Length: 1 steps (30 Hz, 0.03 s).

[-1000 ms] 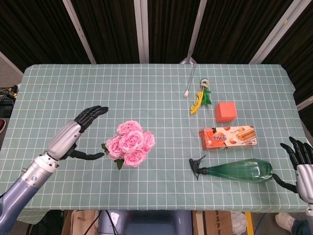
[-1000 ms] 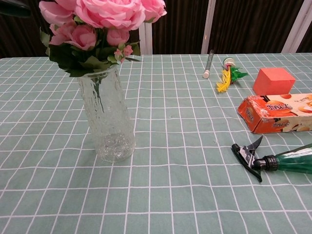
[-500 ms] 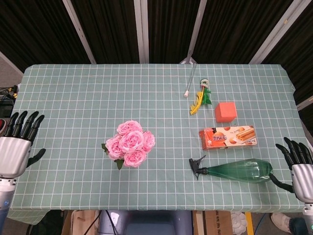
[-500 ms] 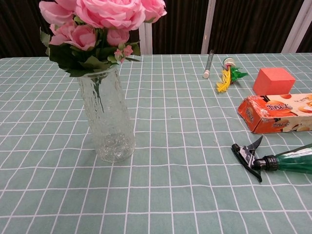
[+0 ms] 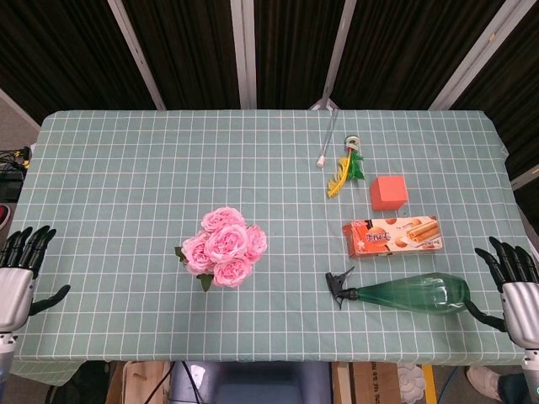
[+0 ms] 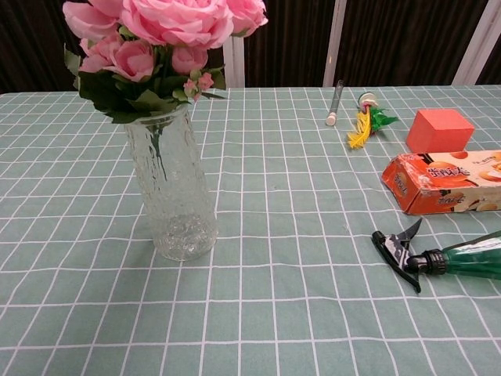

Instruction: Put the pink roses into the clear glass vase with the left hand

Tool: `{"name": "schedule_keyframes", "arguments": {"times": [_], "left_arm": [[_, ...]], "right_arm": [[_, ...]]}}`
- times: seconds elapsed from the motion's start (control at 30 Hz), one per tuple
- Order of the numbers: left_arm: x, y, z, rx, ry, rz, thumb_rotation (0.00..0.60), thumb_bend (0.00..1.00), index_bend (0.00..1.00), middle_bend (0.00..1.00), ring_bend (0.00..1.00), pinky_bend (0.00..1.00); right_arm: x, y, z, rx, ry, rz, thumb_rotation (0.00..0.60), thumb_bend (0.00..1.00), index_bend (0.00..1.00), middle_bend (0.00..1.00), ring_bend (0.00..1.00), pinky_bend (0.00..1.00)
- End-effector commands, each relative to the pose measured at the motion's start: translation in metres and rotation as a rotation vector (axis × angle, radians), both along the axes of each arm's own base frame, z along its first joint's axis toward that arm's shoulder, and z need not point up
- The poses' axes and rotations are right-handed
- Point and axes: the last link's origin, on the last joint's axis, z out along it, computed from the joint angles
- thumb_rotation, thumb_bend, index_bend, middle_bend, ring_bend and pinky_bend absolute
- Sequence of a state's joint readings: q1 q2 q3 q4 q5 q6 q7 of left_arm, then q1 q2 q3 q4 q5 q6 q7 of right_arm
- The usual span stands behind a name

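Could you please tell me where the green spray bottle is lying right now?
In the head view, the green spray bottle lies on its side near the table's front right edge, just in front of the orange biscuit box.

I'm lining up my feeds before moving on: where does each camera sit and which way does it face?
Head view: high above the near edge, looking down; left hand and right hand show at its sides.
Chest view: above the table top, facing across and down; no hands show.
Shared: pink roses in the clear glass vase, spray bottle, biscuit box, orange block.
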<state>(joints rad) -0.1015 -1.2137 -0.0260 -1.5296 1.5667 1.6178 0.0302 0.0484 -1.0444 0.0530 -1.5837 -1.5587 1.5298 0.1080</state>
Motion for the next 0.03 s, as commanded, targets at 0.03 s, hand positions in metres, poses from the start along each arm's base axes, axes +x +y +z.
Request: {"name": "schedule_keyframes", "arguments": {"times": [0.03], "left_arm": [[-0.0025,0.0001,0.0030,0.003,-0.012,0.003,0.600,0.23,0.07,0.06,0.00,0.00]], "right_arm": [[0.0000,-0.0004,-0.0006,-0.001,0.008,-0.002,0.600,0.21,0.17,0.05,0.02,0.00]]}}
